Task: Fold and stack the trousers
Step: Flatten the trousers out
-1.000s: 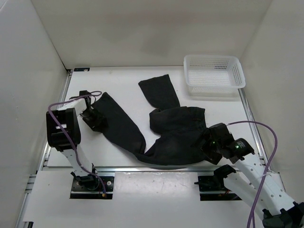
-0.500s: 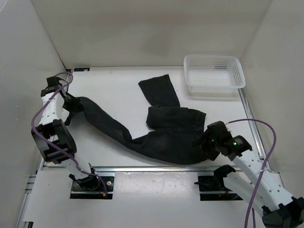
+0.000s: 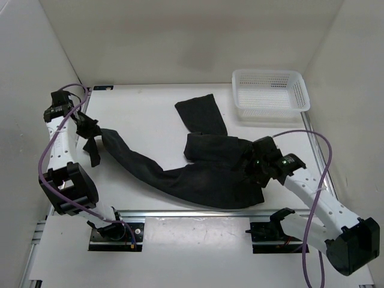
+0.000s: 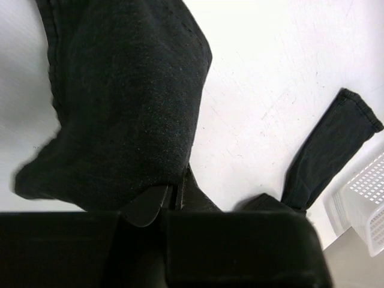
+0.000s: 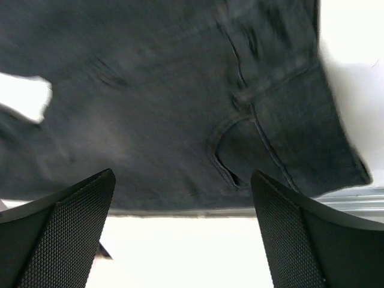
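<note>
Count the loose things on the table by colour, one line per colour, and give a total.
Black: 1, the black soft cloth trousers
White: 1, the white plastic mesh basket
Total: 2

One pair of trousers (image 3: 210, 174), one basket (image 3: 267, 71), two arms (image 3: 60, 141) (image 3: 312, 192)

White matte tabletop (image 3: 150, 114) spreads under me, evenly lit from above, shadows soft. Plain white panel walls box me in: back wall (image 3: 180, 42), left wall (image 3: 30, 120), right wall (image 3: 354, 90). Silver metal rail (image 3: 180, 213) runs along near table edge.
</note>
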`<state>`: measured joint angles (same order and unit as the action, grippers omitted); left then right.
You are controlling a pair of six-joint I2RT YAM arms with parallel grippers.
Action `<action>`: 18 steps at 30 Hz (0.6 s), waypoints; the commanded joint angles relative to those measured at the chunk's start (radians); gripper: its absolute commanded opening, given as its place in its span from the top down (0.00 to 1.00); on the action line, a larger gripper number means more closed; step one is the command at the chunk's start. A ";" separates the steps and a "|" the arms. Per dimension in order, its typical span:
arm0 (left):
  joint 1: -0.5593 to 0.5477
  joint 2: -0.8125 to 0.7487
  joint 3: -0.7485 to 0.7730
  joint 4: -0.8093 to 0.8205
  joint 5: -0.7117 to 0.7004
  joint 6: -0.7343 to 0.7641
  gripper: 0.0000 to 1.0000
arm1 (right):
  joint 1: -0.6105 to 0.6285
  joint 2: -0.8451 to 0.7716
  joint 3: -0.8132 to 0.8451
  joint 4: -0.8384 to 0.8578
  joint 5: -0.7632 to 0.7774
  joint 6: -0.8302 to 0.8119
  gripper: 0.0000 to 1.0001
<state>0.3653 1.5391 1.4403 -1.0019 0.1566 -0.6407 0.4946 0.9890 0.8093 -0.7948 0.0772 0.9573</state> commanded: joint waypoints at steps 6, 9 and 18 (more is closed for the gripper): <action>0.012 -0.051 -0.018 -0.006 0.009 0.041 0.90 | 0.030 -0.324 -0.278 -0.038 -0.110 0.195 0.06; 0.012 -0.051 -0.027 -0.006 0.018 0.041 0.90 | 0.030 -0.417 -0.304 -0.101 -0.109 0.216 0.07; 0.012 -0.051 -0.038 0.003 0.018 0.041 0.90 | 0.030 -0.310 -0.360 -0.067 -0.122 0.241 0.13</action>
<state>0.3714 1.5387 1.4097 -1.0096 0.1646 -0.6106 0.5213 0.6399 0.4484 -0.8654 -0.0311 1.1778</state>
